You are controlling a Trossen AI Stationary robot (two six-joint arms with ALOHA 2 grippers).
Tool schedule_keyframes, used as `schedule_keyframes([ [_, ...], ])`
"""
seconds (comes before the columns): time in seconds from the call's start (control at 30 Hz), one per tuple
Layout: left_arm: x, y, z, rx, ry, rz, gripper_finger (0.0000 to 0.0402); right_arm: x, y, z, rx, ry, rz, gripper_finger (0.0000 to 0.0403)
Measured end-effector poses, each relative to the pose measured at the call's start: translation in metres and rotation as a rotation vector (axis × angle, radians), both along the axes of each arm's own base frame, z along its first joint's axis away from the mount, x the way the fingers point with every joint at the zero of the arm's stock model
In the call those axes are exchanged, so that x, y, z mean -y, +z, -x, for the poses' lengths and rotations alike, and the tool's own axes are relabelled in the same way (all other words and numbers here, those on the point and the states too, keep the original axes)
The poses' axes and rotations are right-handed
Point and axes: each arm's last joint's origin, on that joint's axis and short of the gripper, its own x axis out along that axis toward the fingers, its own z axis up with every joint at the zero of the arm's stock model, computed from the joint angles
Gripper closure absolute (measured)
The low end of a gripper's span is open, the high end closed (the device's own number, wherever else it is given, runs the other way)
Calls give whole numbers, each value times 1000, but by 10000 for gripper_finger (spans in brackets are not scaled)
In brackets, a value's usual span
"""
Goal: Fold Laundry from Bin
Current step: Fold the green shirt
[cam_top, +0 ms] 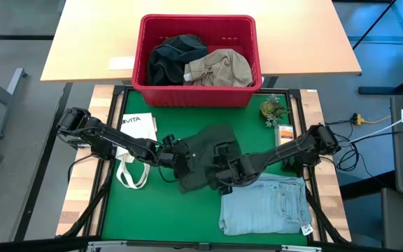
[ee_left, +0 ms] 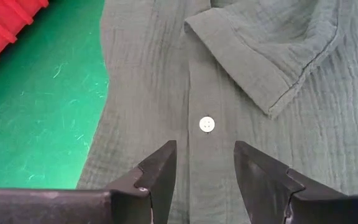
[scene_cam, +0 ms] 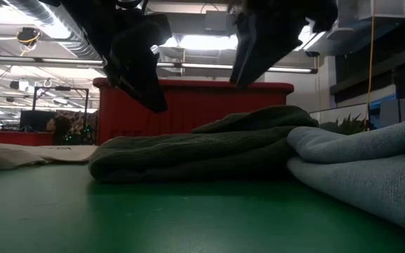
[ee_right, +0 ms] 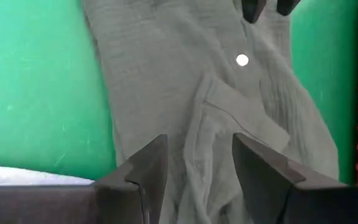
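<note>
The dark green shirt [cam_top: 205,157] is spread mid-table between the bin [cam_top: 196,96] at twelve o'clock and the folded jeans [cam_top: 264,204] at five, its length running twelve-to-six, flanked equally closely by the left gripper [cam_top: 180,155] at nine and the right gripper [cam_top: 224,170] at four, both open and empty.

white tote bag [cam_top: 133,150] | small plant [cam_top: 273,110] | green mat [cam_top: 159,210]

A light wooden table [cam_top: 306,42] stands on grey floor [cam_top: 12,42]; bright ceiling lights [scene_cam: 202,42].
</note>
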Motion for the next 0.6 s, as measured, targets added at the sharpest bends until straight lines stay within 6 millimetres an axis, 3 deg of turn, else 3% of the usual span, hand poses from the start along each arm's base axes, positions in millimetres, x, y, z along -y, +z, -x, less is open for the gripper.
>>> schedule_keyframes([
  [0.3,0,0,0,4,0,1,247,0,-28,0,71,-1,-4,224],
  [0.6,0,0,-1,8,0,2,247,18,-47,7,51,-58,15,224],
])
